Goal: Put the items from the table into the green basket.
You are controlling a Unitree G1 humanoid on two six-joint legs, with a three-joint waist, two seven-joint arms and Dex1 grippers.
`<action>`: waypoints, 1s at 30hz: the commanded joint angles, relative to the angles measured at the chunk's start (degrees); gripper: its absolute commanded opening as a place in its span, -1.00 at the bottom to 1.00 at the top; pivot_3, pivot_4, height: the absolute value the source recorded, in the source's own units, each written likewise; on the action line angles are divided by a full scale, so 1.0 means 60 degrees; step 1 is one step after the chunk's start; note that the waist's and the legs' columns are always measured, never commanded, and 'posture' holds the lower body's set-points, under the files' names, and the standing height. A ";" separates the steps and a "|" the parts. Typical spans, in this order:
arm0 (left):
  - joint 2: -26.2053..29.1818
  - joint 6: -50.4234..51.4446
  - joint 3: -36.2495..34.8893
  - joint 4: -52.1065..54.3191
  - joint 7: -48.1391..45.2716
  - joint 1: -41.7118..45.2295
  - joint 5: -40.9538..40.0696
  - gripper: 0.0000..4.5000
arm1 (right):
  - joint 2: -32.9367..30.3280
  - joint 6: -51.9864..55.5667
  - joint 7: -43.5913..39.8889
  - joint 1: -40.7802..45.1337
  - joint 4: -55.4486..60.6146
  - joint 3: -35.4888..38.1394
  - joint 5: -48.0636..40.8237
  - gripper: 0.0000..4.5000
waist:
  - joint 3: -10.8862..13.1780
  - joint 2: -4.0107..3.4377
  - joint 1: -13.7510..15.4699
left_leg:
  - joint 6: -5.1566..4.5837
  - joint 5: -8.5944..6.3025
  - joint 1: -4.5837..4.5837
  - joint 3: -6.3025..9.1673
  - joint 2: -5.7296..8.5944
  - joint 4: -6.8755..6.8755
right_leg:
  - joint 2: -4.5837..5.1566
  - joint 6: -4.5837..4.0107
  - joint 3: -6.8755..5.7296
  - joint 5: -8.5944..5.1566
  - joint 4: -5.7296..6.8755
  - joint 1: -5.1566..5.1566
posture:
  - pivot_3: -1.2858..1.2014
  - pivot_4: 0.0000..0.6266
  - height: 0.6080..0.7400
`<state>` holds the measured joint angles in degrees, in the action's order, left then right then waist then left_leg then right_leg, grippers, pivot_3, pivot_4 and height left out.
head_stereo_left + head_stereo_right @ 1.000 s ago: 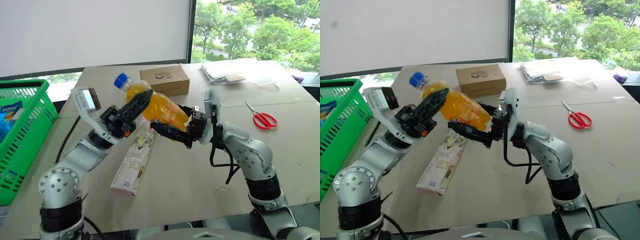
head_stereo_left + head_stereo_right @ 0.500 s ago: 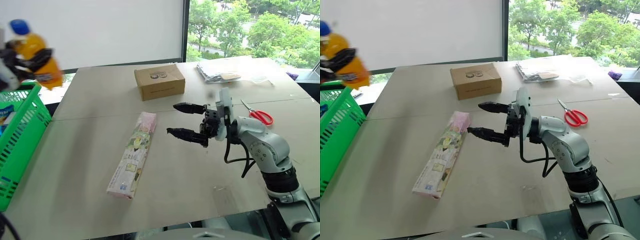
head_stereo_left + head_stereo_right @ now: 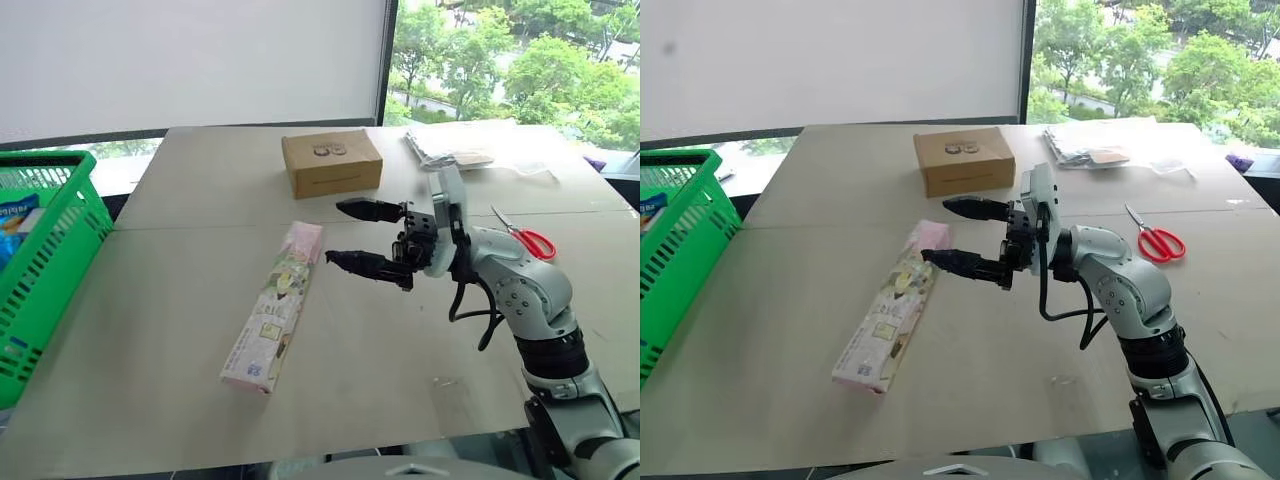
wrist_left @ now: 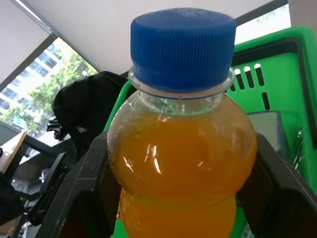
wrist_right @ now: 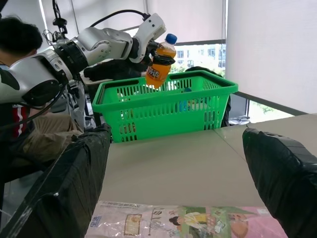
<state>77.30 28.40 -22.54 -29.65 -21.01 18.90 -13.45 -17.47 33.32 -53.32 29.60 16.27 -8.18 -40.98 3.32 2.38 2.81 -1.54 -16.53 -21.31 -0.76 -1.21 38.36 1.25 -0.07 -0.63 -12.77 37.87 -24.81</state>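
The orange drink bottle (image 5: 159, 62), blue-capped with a yellow label, hangs upright above the green basket (image 5: 163, 106), and my left gripper (image 5: 157, 55) is shut on it. In the left wrist view the bottle (image 4: 181, 163) sits between the two black fingers (image 4: 81, 191), the basket's rim (image 4: 277, 47) behind it. On the table (image 3: 400, 380) lies the long pink carton (image 3: 275, 310). Just right of the carton's far end, above the tabletop, my right gripper (image 3: 335, 232) stands open and empty, pointing left. The basket (image 3: 50, 270) stands off the table's left edge.
A brown cardboard box (image 3: 332, 163) sits behind the carton. Red-handled scissors (image 3: 525, 238) lie at the right and clear plastic bags (image 3: 460, 145) at the back of the table. A blue packet (image 3: 15, 225) lies inside the basket. A person (image 5: 20, 42) sits by my left arm.
My left arm swung far left with the bottle, away from the table's middle and out of the head views, to above the basket. The right gripper opened, letting go of the bottle, and stayed about where it was.
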 commanded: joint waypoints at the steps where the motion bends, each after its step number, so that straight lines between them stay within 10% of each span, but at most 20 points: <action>1: -0.0142 -0.0615 -0.0308 -0.0062 0.0061 0.0192 0.0352 0.74 | 0.0099 -0.0234 -0.0003 0.0171 0.0036 0.0045 0.0057 1.00 | -0.0003 0.0005 0.0020 | 0.0001 0.0001 0.0000 -0.0003 0.0002 0.0003 | 0.0005 0.0000 0.0002 0.0001 0.0002 0.0000 | 0.15 -1.00 0.76; 10: -0.1210 -0.1296 -0.0536 0.0329 0.0188 0.1575 0.0161 0.99 | -0.0015 -0.0303 0.0024 0.0004 0.0014 0.0151 0.0260 1.00 | -0.0037 0.0055 0.0036 | 0.0003 0.0002 -0.0001 0.0008 0.0014 0.0009 | 0.0027 -0.0006 0.0003 0.0006 0.0018 -0.0001 | 0.14 -1.00 0.76; 16: -0.2943 0.2102 0.0288 0.5393 -0.2580 0.0345 -0.3281 0.99 | -0.0130 -0.0702 0.0135 -0.0281 -0.0267 -0.0098 0.0979 1.00 | -0.0075 0.0032 0.0114 | 0.0002 0.0002 -0.0009 0.0014 0.0054 0.0009 | 0.0082 -0.0006 0.0001 0.0009 0.0027 0.0000 | 0.14 -1.00 0.76; 24: -0.7049 0.6066 0.1339 0.8607 0.1371 0.0057 -0.4182 0.99 | -0.0379 -0.1129 0.0268 -0.0837 -0.0255 -0.0140 0.1661 1.00 | -0.0105 -0.0019 0.0029 | -0.0007 0.0003 -0.0045 0.0047 0.0088 0.0038 | 0.0090 0.0004 -0.0013 0.0014 0.0044 -0.0013 | 0.12 -1.00 0.76; 30: -0.8360 0.7475 0.2644 0.9328 0.3215 -0.0327 -0.2985 0.99 | -0.1035 -0.1207 0.0587 -0.1684 -0.0017 -0.0079 0.2228 1.00 | -0.0118 -0.0039 -0.0097 | -0.0006 0.0006 -0.0013 0.0071 0.0093 0.0051 | 0.0060 -0.0001 -0.0011 0.0011 0.0080 0.0010 | 0.07 -1.00 0.76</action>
<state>27.66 71.85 -7.81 23.72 -3.93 16.82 -33.01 -23.12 27.42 -50.66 19.43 13.88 -10.20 -28.60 2.61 2.14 2.23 -1.58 -16.50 -21.31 -0.36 -0.64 38.67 1.61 -0.08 -0.67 -12.70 38.34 -24.67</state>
